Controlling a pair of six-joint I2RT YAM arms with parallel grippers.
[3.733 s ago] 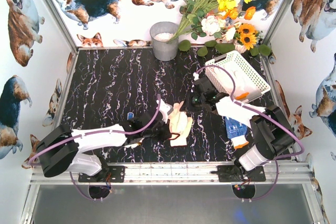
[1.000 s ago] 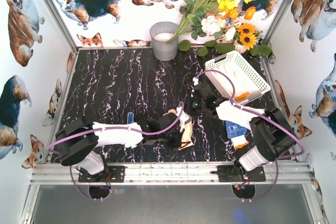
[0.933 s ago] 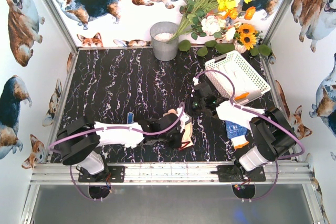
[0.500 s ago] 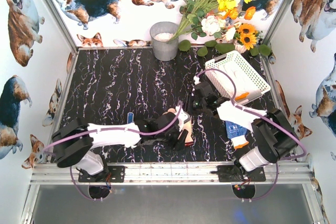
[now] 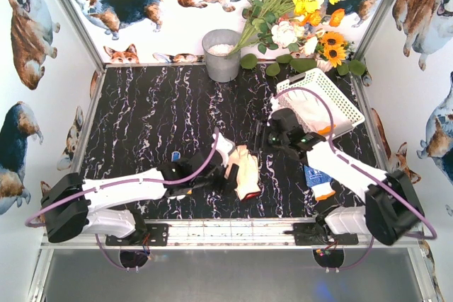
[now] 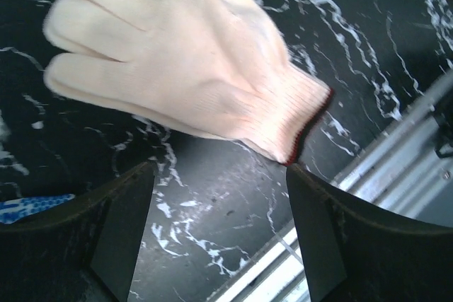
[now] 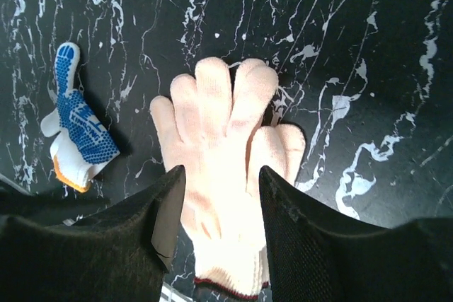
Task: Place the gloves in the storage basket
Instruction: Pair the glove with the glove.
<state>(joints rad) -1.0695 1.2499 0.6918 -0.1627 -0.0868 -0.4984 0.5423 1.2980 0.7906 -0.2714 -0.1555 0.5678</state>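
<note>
I have the left pincer (image 6: 219, 175) spread and just clear of the cream glove (image 5: 244, 171), which lies flat on the counter (image 5: 156, 118) near the middle, cuff toward the near edge and well apart from the storage basket (image 5: 322, 90) at far right. The right pincer (image 7: 221, 175) is spread too and lined up on the glove, a handover I judge, since that arm reaches the basket. A second ago the left pincer pinched this glove; now it has let go and drawn back left
</note>
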